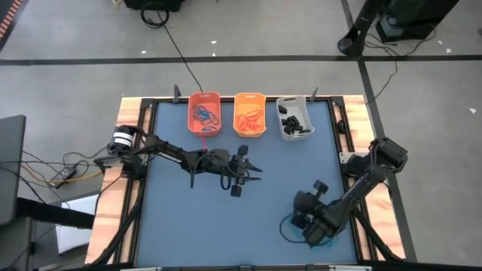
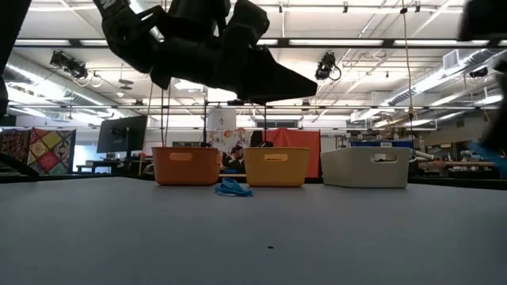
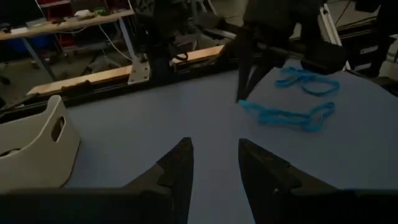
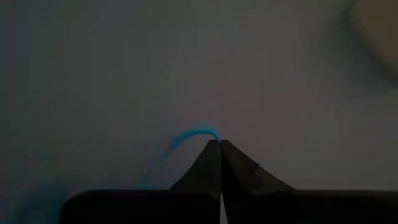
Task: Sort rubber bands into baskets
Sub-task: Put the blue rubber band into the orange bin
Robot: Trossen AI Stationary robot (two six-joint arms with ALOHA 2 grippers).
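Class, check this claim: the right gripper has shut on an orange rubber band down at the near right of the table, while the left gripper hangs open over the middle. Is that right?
Not quite. The right gripper has shut on a blue rubber band, not an orange one; the right wrist view shows it. The left gripper does hang open over the table's middle.

Even overhead light falls on the table [image 1: 241, 218]; ceiling strip lights [image 2: 380, 41] glare in the low view; the right wrist view is dim and blurred.

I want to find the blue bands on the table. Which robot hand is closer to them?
Right. The right hand is shut on a blue band at the table's near right. The left hand hovers open mid-table, below the baskets, far from the bands at the near right.
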